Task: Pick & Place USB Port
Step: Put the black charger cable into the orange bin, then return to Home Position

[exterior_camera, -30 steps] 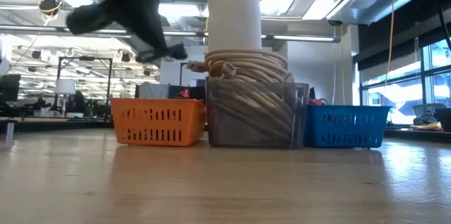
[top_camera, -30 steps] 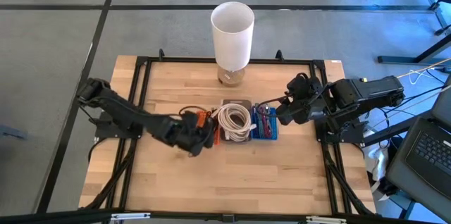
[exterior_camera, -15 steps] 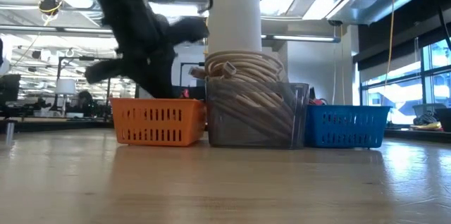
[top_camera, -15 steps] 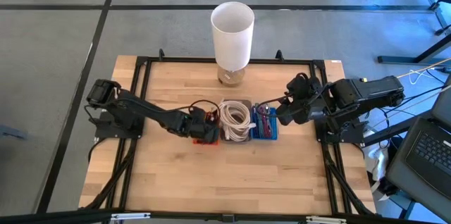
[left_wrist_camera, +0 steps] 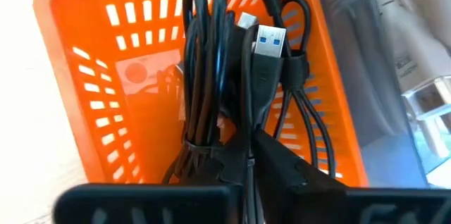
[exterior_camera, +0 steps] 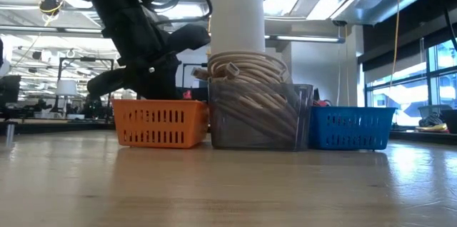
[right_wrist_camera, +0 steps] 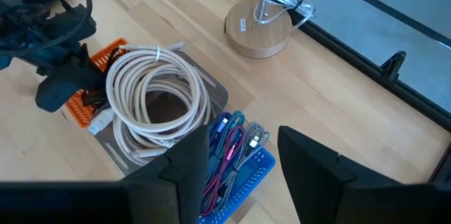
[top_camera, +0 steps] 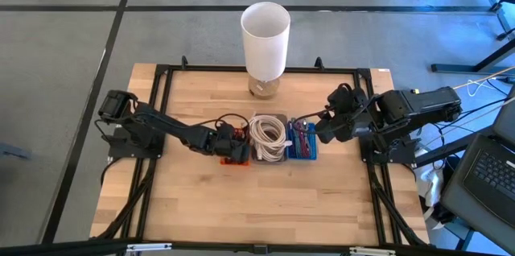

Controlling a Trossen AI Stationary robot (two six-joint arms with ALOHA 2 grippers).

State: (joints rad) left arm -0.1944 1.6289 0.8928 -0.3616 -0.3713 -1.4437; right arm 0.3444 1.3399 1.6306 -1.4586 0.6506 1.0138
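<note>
A bundled black USB cable [left_wrist_camera: 211, 76] with a blue-tongued plug [left_wrist_camera: 271, 41] is inside the orange basket [top_camera: 236, 159] [exterior_camera: 161, 122] [left_wrist_camera: 77, 97]. My left gripper [top_camera: 230, 140] [exterior_camera: 146, 70] [left_wrist_camera: 248, 143] is reaching into that basket and is shut on the cable. My right gripper [top_camera: 320, 127] [right_wrist_camera: 243, 143] is open and hovers off the right side of the blue basket [top_camera: 303, 145] [right_wrist_camera: 236, 164], touching nothing. My left gripper pinches the black cable bundle [left_wrist_camera: 243, 122] between its two fingers [left_wrist_camera: 289, 168]. It comes from above, pointing down into the orange basket. The loops and the plug end reach past the fingers into the basket. Whether they rest on its floor, I cannot tell.
A clear bin with a coil of white cable [top_camera: 269, 137] [exterior_camera: 260, 113] [right_wrist_camera: 158, 97] stands between the orange and blue baskets. The blue basket holds coloured cables. A white lamp on a wooden foot [top_camera: 265, 39] [right_wrist_camera: 257, 23] stands behind them. Bare wooden table [top_camera: 265, 200] lies on the near side.
My left gripper has shifted only a little sideways over the orange basket. It has come down until its fingers are inside the basket, carrying the black cable with it. The right arm has kept still.
</note>
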